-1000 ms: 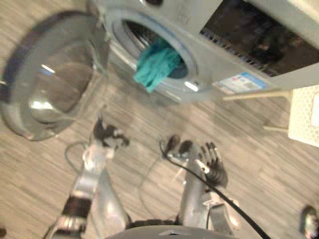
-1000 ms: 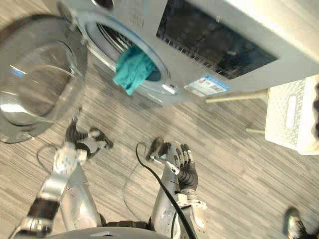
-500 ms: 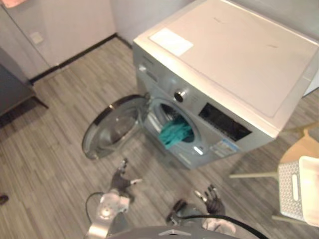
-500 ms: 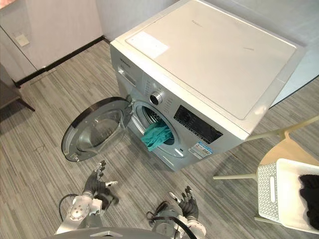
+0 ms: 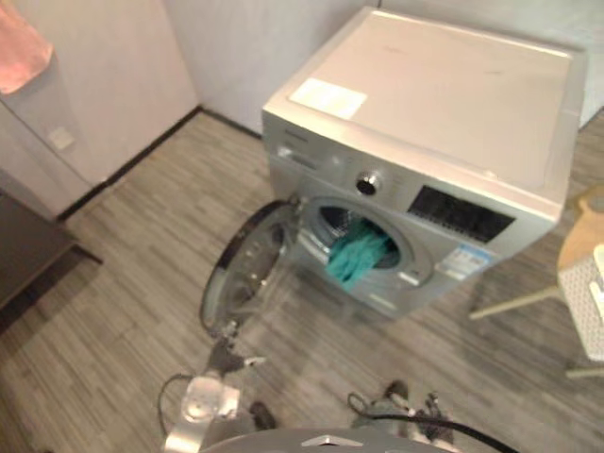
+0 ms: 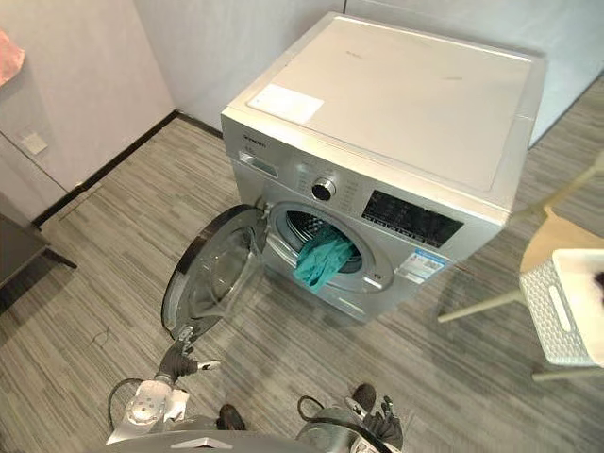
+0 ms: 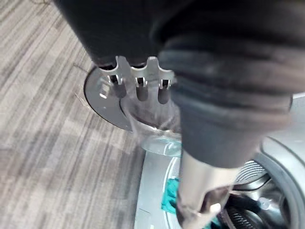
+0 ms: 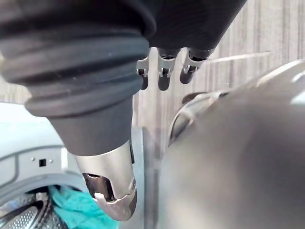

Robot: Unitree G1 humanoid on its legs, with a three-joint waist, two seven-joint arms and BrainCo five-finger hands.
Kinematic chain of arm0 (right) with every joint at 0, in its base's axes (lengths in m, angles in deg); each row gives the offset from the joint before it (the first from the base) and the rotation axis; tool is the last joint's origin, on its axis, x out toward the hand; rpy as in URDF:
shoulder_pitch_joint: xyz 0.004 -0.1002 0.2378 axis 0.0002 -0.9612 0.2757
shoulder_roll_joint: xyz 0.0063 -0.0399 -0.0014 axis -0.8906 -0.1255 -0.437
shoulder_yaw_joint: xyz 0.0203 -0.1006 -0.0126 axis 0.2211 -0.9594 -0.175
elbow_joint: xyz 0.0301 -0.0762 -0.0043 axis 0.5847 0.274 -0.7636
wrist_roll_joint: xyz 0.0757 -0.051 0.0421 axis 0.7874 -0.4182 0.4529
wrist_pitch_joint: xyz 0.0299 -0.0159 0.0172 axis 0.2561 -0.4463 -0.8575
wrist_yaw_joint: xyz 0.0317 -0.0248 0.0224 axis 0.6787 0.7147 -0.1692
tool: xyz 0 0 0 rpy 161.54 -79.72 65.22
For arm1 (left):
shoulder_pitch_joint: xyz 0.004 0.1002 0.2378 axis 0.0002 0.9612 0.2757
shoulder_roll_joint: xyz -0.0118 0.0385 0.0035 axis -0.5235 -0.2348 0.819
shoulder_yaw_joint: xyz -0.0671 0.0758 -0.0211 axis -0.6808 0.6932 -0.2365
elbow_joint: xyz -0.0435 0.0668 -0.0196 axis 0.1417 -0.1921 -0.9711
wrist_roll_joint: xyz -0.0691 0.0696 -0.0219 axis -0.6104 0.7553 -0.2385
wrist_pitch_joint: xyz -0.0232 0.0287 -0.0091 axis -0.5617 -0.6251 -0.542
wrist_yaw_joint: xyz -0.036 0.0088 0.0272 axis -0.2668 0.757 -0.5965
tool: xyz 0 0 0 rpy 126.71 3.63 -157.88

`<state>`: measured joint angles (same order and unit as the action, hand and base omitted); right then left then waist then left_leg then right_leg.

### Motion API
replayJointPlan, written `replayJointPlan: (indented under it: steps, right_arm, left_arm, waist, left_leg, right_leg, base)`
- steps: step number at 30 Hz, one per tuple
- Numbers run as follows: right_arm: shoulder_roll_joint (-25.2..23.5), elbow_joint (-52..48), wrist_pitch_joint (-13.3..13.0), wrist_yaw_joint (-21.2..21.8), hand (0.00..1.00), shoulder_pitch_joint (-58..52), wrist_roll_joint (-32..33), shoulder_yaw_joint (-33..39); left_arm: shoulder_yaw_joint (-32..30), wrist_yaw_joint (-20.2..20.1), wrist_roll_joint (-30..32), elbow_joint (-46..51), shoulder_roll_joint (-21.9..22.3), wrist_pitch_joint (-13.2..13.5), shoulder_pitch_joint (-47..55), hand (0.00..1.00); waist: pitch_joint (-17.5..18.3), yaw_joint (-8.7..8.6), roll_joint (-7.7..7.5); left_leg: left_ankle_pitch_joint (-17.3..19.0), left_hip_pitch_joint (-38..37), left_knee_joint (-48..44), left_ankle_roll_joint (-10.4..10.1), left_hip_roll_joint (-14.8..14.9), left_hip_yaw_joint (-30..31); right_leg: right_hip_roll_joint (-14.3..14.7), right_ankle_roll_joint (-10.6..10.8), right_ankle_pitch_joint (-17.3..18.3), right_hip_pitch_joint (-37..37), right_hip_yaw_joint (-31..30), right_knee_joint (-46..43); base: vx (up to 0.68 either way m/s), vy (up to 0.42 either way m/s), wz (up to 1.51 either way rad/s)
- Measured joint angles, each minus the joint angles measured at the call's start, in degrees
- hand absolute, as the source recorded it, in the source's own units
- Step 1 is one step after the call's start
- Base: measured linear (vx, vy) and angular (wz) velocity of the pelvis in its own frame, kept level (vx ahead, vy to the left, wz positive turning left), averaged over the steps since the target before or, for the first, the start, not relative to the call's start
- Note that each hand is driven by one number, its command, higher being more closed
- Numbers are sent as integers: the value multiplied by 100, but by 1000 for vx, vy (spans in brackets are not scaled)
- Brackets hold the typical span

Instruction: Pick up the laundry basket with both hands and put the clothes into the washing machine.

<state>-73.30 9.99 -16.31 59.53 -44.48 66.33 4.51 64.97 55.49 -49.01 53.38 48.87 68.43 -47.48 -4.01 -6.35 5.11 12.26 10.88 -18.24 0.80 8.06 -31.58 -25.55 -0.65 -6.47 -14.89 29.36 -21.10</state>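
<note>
Left hand [image 6: 180,360], just by the open door [image 6: 212,278], and right hand [image 6: 382,425] both hang empty, fingers loose. The laundry basket [image 6: 552,316] sits on a chair [image 6: 557,236], far right. The teal cloth [image 6: 321,260] drooping from the washing machine [image 6: 396,113] could slide out.

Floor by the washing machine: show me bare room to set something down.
Widest bare floor: left of the open door, between it, the wall and the dark furniture. Another patch lies between the washing machine front and the chair. Crowded: the doorway, where teal cloth hangs out.
</note>
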Motion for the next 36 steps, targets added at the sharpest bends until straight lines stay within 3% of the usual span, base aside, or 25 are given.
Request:
replayJointPlan:
  steps: [1,3,5,7,11,12,17,23,27,29,31,32,35,36]
  right_arm:
    - [-47,25,-24,-18,0,28,160,190]
    - [-104,188,-128,-37,0,99,407,401]
    - [-168,175,-207,-166,0,101,520,432]
    - [-272,171,-344,-225,0,109,520,422]
    - [-298,289,-444,-133,0,114,915,432]
    - [-525,464,-511,55,0,243,1299,542]
    - [-525,463,-511,60,0,243,1301,541]
    - [-516,420,-514,448,0,243,1892,396]
    - [-506,-4,-547,695,0,283,2334,51]
    - [-505,-320,-562,816,0,255,2422,-182]
    - [-450,-587,-603,939,0,98,2422,-369]
    - [-442,-617,-618,953,0,47,2422,-369]
    - [-390,-725,-617,1038,0,-192,2400,-367]
    - [-383,-720,-610,1053,0,-276,2373,-365]
  left_arm:
    - [-67,26,-9,-40,-9,-22,-5,0]
    - [-108,122,-32,-104,8,-33,-9,0]
    - [-229,159,-155,-133,35,-35,-10,0]
    - [-345,229,-318,-252,109,-29,-1,0]
    - [-643,266,-714,-592,240,-3,76,0]
    - [-689,243,-977,-878,208,22,111,0]
    - [-701,244,-978,-911,208,27,108,0]
    - [-1118,381,-1152,-1866,305,20,48,0]
    - [-1611,505,-1241,-2400,441,-17,-68,0]
    - [-1593,526,-1175,-2489,460,-55,-120,0]
    - [-1431,479,-1008,-2604,456,-88,-347,0]
    - [-1325,453,-945,-2604,447,-94,-411,0]
    - [-1017,388,-649,-2598,340,-89,-1046,0]
    - [-921,404,-603,-2598,304,-67,-1203,0]
  waist:
    - [-21,-39,-10]
    - [-12,-43,-35]
    - [-31,-56,-94]
    - [13,-7,-85]
    - [191,63,-100]
    - [345,297,-262]
    - [336,297,-258]
    - [253,249,-166]
    - [100,188,-15]
    - [50,68,31]
    - [-16,-230,84]
    - [-45,-292,92]
    - [-233,-487,162]
    - [-230,-489,147]
  left_leg:
    - [-46,-139,108,28,10,-37]
    - [-100,-217,154,46,44,-162]
    - [-181,-290,213,1,11,-280]
    - [-420,-442,550,-120,25,-499]
    - [-873,-610,1215,-328,79,-796]
    - [-1437,-1006,2236,-353,-202,-584]
    - [-1437,-1006,2243,-354,-203,-586]
    - [-1423,-1003,2263,-363,-217,-687]
    - [-1344,-1120,2262,-428,-166,-1365]
    - [-1255,-1264,2263,-514,-151,-1871]
    - [-1121,-1432,2178,-599,-117,-2375]
    - [-1075,-1454,2101,-613,-84,-2461]
    - [-861,-1556,1609,-593,294,-2798]
    - [-825,-1614,1492,-618,389,-2875]
  right_leg:
    - [243,56,668,-26,-162,-645]
    - [592,163,1249,146,-127,-812]
    - [827,328,1384,499,38,-19]
    - [1212,754,1049,806,-120,1060]
    - [1732,586,408,1008,-375,2237]
    - [1873,534,251,1266,-159,2616]
    - [1855,535,252,1263,-160,2616]
    - [1828,546,253,1188,-180,2576]
    - [1844,536,240,797,-601,2278]
    - [1886,490,221,561,-887,2135]
    - [1945,428,231,355,-1189,1954]
    - [1946,404,248,307,-1185,1872]
    - [1991,286,382,29,-1130,1264]
    - [1856,38,667,-135,-916,868]
  base:
    - [-19,160,-28]
    - [2,52,-34]
    - [-9,-41,-35]
    - [-3,-130,-60]
    - [-37,-170,-59]
    - [-3,-32,-2]
    - [0,0,0]
    - [0,0,-7]
    - [-19,19,-80]
    - [-27,4,-130]
    - [11,-43,-118]
    - [44,-79,-88]
    - [48,-101,-58]
    - [47,-119,-32]
